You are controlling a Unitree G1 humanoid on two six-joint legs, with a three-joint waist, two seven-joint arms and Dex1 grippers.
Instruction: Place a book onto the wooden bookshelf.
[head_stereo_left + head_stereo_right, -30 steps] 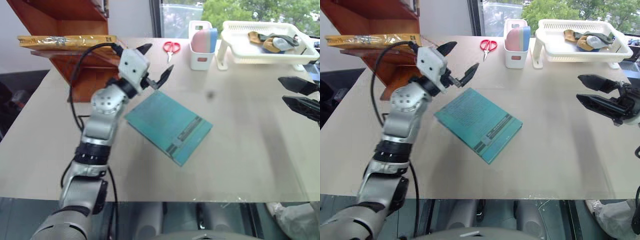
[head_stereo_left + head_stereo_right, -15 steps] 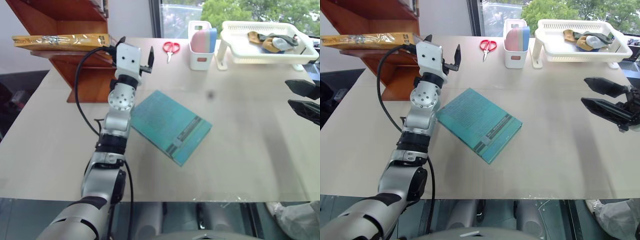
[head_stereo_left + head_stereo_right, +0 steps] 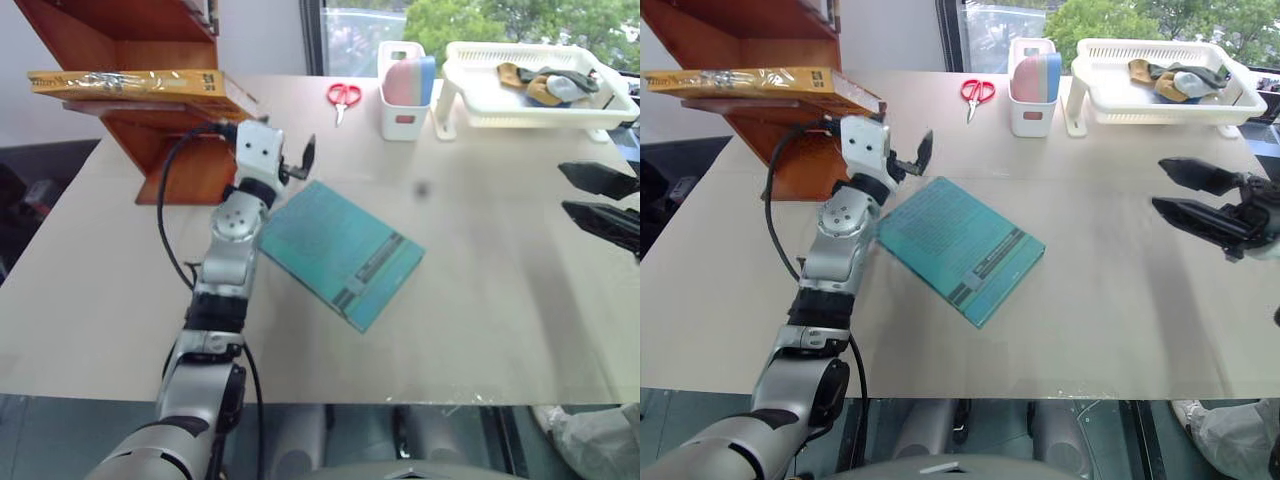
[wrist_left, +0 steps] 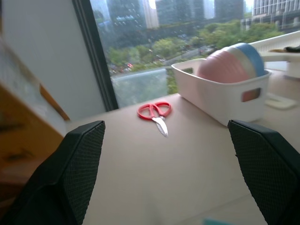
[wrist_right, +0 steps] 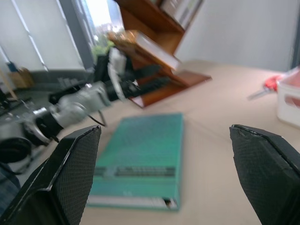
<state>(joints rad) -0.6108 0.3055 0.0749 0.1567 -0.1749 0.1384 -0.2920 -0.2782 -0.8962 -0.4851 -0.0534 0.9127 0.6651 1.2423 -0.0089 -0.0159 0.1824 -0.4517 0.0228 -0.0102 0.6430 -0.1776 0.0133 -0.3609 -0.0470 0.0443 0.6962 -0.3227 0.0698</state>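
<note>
Lowered left gripper below shelved book

Probably office: city-view window, bookshelf

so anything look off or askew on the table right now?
Mostly tidy. The yellow book lies flat on the wooden bookshelf but overhangs the shelf's front edge. The teal book lies skewed to the table edges, beside the open left gripper. Nothing looks spilled or damaged.

Yellow-orange book lying flat on a lower shelf of the reddish-brown wooden bookshelf, overhanging its edges.
</note>
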